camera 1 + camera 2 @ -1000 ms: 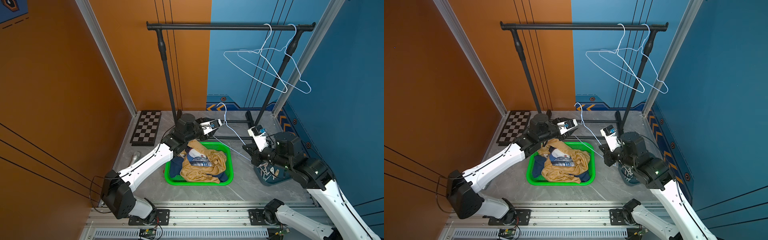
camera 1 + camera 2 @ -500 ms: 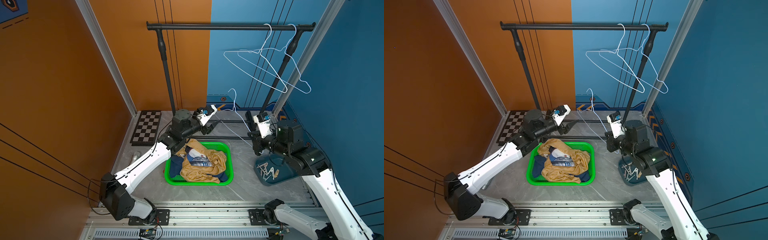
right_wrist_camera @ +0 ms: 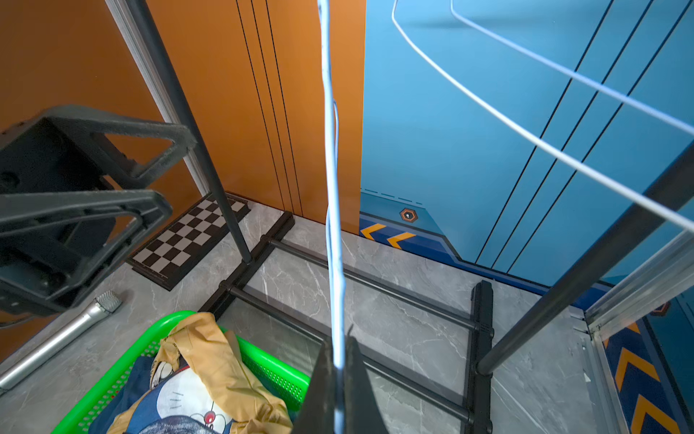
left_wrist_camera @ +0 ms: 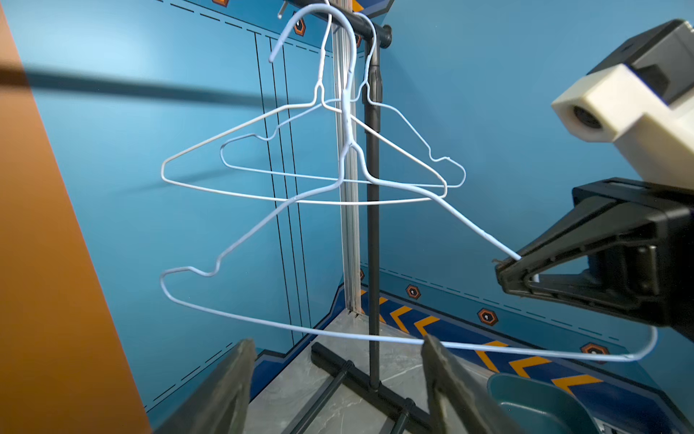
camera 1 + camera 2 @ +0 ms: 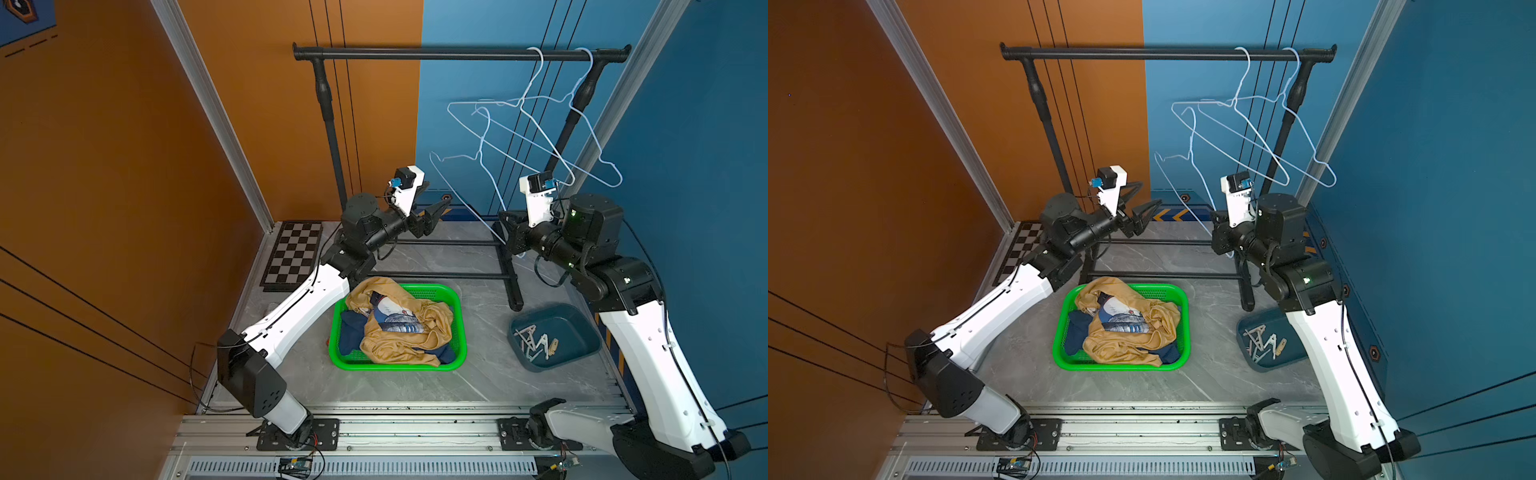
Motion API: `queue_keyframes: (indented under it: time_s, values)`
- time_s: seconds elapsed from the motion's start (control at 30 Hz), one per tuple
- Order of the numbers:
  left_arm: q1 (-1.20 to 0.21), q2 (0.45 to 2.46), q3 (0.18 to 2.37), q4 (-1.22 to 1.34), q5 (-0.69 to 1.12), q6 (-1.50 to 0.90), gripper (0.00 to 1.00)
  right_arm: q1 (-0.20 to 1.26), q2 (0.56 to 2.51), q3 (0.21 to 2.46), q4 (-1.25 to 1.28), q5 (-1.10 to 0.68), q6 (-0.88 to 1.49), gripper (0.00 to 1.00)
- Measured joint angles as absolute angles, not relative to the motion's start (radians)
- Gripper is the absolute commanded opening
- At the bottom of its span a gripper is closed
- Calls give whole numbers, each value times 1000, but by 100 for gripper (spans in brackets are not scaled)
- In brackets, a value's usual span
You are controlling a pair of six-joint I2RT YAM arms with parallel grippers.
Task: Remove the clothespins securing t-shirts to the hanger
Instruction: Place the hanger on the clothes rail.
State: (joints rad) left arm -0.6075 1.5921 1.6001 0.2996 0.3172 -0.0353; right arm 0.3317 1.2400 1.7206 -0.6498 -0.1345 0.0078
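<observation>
My right gripper is shut on one shoulder of a bare white wire hanger, held up off the rail in both top views. In the left wrist view the right gripper pinches that wire. My left gripper stands open and holds nothing; the hanger's bottom wire crosses just beyond its fingertips. The t-shirts lie heaped in a green basket, mustard on top, navy beneath. The clothespins lie in a blue bin.
Two more bare hangers hang at the right end of the black rail. The rack's base bars cross the floor behind the basket. A chessboard and a microphone lie at the left.
Both arms rose and moved back from the basket, the right one lifting the hanger. The left jaws opened wider.
</observation>
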Motion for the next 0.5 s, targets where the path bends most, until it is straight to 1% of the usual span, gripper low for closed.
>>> queue_keyframes:
  time_s: [0.5]
  values:
    - [-576, 1730, 1863, 319, 353, -119, 73, 300, 1412, 1991, -589, -154, 26, 0]
